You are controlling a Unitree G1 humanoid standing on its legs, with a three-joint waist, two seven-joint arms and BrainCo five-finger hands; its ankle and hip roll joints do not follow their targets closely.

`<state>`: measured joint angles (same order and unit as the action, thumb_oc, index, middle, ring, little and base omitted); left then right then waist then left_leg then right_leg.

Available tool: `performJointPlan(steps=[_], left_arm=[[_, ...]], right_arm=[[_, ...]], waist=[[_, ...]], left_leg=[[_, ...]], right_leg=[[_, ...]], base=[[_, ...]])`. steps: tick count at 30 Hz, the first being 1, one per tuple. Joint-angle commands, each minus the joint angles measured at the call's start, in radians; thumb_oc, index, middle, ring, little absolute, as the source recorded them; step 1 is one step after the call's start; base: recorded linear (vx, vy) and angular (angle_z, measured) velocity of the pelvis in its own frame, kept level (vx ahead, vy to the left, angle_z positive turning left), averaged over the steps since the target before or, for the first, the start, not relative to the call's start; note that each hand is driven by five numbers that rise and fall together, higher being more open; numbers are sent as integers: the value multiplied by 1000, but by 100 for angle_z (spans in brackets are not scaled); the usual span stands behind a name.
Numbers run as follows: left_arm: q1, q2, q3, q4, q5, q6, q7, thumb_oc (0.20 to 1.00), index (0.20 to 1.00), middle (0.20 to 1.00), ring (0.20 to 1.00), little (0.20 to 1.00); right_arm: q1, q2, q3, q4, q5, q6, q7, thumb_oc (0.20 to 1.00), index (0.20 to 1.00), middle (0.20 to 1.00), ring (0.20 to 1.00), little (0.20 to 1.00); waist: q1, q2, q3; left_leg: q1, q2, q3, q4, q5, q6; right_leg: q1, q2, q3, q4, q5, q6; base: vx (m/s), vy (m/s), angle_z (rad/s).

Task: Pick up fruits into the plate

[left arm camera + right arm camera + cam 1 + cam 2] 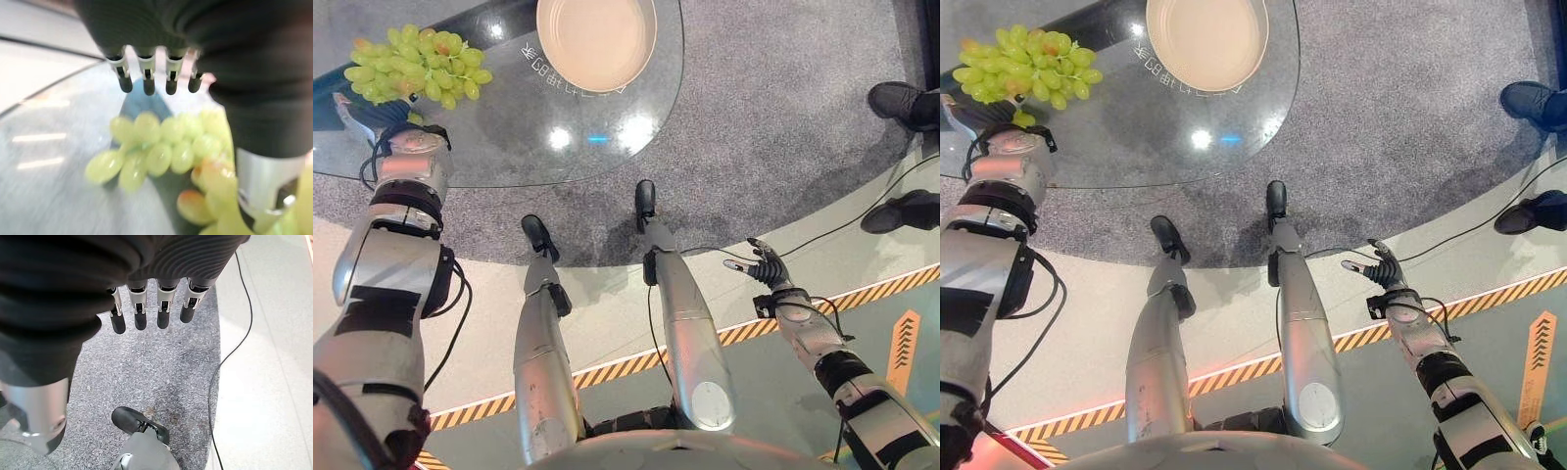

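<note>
A bunch of green grapes [416, 64] lies on the round glass table [509, 147], at the left. My left hand [414, 140] reaches over the table's near edge right up to the bunch. In the left wrist view its fingers [146, 73] are straight above the grapes [156, 147] and its thumb [259, 181] stands beside them, not curled round the fruit. A pale, empty plate [597, 39] sits near the table's right edge. My right hand [762, 266] hangs low over the floor at the right, fingers [140, 308] relaxed and holding nothing.
A person's dark shoes [901, 98] [906, 211] stand on the grey carpet at the right. Yellow-and-black striped tape [862, 294] runs across the floor near my right hand. Bare glass lies between the grapes and the plate.
</note>
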<state>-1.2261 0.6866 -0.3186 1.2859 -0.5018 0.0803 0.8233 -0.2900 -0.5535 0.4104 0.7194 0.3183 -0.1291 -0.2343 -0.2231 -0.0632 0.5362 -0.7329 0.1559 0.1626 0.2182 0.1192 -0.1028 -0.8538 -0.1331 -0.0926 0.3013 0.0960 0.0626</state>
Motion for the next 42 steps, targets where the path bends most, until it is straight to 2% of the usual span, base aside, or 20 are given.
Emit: performJointPlan(steps=[1, 5, 7, 8, 9, 10, 14, 16, 24, 31, 35, 36, 37, 38, 40, 41, 42], left_arm=[[-5, 96, 11, 35, 185, 73, 82, 1000, 1000, 1000, 1000, 1000], [-21, 133, -64, 51, 396, 202, 79, 1000, 1000, 1000, 1000, 1000], [-29, 150, -95, 56, 474, 243, 59, 1000, 1000, 1000, 1000, 1000], [-39, 166, -133, 58, 565, 295, 42, 1000, 1000, 1000, 1000, 1000], [-42, 169, -140, 58, 589, 304, 40, 1000, 1000, 1000, 1000, 1000], [-53, 185, -186, 56, 648, 351, 2, 1000, 1000, 1000, 1000, 1000], [-53, 204, -248, 45, 749, 410, -78, 1000, 1000, 1000, 1000, 1000], [-47, 204, -265, 37, 801, 419, -109, 1000, 1000, 1000, 1000, 1000], [-47, 210, -290, 29, 870, 388, -150, 1000, 1000, 1000, 1000, 1000], [-70, 194, -319, 12, 855, 326, -182, 1000, 1000, 1000, 1000, 1000], [-78, 175, -345, 5, 912, 275, -223, 1000, 1000, 1000, 1000, 1000], [-75, 171, -345, 4, 924, 259, -229, 1000, 1000, 1000, 1000, 1000], [-78, 166, -355, 12, 962, 216, -252, 1000, 1000, 1000, 1000, 1000], [-80, 164, -362, 13, 972, 210, -259, 1000, 1000, 1000, 1000, 1000], [-88, 152, -395, 17, 987, 142, -284, 1000, 1000, 1000, 1000, 1000], [-95, 147, -416, 15, 1007, 128, -311, 1000, 1000, 1000, 1000, 1000], [-100, 142, -439, 13, 998, 86, -346, 1000, 1000, 1000, 1000, 1000]], right_arm=[[64, 4, 20, -41, 41, -22, -28, 1000, 1000, 1000, 1000, 1000], [69, -8, 9, -60, 59, -36, -38, 1000, 1000, 1000, 1000, 1000], [74, -14, 3, -64, 65, -44, -37, 1000, 1000, 1000, 1000, 1000], [78, -24, -6, -70, 69, -52, -35, 1000, 1000, 1000, 1000, 1000], [79, -25, -8, -72, 67, -53, -35, 1000, 1000, 1000, 1000, 1000], [83, -33, -16, -79, 66, -59, -31, 1000, 1000, 1000, 1000, 1000], [90, -44, -30, -85, 67, -78, -27, 1000, 1000, 1000, 1000, 1000], [87, -45, -33, -92, 65, -89, -33, 1000, 1000, 1000, 1000, 1000], [79, -52, -52, -106, 79, -96, -43, 1000, 1000, 1000, 1000, 1000], [74, -56, -58, -133, 73, -81, -45, 1000, 1000, 1000, 1000, 1000], [65, -52, -52, -140, 69, -76, -42, 1000, 1000, 1000, 1000, 1000], [64, -52, -51, -144, 69, -74, -43, 1000, 1000, 1000, 1000, 1000], [59, -51, -49, -137, 69, -77, -43, 1000, 1000, 1000, 1000, 1000], [58, -51, -48, -136, 68, -77, -42, 1000, 1000, 1000, 1000, 1000], [48, -52, -43, -138, 63, -68, -39, 1000, 1000, 1000, 1000, 1000], [45, -54, -42, -138, 62, -66, -36, 1000, 1000, 1000, 1000, 1000], [42, -57, -40, -138, 62, -62, -33, 1000, 1000, 1000, 1000, 1000]], waist=[[8, -51, -16], [9, -57, -16], [9, -57, -16], [7, -57, -16], [7, -57, -16], [5, -54, -16], [5, -43, -16], [6, -39, -16], [3, -29, -16], [-5, -25, -16], [-8, -27, -16], [-9, -28, -16], [-12, -29, -16], [-13, -29, -16], [-19, -32, -16], [-21, -32, -16], [-24, -31, -16]], left_leg=[[-70, -70, -14, 161, -156, 15], [-72, -67, -15, 153, -149, 16], [-73, -66, -15, 150, -146, 16], [-76, -67, -13, 146, -143, 17], [-75, -68, -12, 145, -143, 17], [-75, -70, -9, 143, -141, 19], [-72, -76, -7, 139, -139, 20], [-71, -79, -6, 134, -138, 20], [-67, -79, 2, 128, -134, 19], [-67, -81, 6, 131, -137, 19], [-60, -78, 13, 127, -137, 19], [-59, -78, 14, 126, -137, 19], [-57, -76, 16, 126, -137, 18], [-57, -75, 17, 126, -136, 18], [-57, -73, 23, 126, -136, 17], [-57, -72, 26, 128, -137, 17], [-58, -72, 29, 131, -138, 18]], right_leg=[[26, 85, 12, 70, -158, -23], [26, 87, 9, 60, -147, -23], [25, 87, 10, 57, -143, -22], [21, 89, 11, 54, -139, -23], [22, 89, 11, 52, -138, -23], [21, 89, 12, 49, -133, -22], [20, 87, 13, 47, -128, -20], [21, 85, 13, 43, -128, -19], [20, 83, 14, 42, -126, -17], [18, 82, 17, 42, -126, -16], [23, 81, 14, 40, -125, -14], [25, 81, 15, 39, -124, -14], [25, 82, 16, 39, -123, -13], [25, 82, 16, 39, -122, -13], [25, 81, 16, 35, -119, -12], [23, 81, 17, 36, -119, -12], [21, 82, 19, 38, -117, -11]], base=[[0, 0, 0], [0, 0, 0], [0, 0, 0], [0, 0, 0], [-29, 50, -1], [-23, 49, -3], [-14, 34, -3], [-7, 8, -2], [-3, 9, -1], [0, 0, 0], [0, 0, 0], [0, 0, 0], [0, 0, 0], [0, 0, 0], [0, 0, 0], [0, 0, 0], [0, 0, 0]])
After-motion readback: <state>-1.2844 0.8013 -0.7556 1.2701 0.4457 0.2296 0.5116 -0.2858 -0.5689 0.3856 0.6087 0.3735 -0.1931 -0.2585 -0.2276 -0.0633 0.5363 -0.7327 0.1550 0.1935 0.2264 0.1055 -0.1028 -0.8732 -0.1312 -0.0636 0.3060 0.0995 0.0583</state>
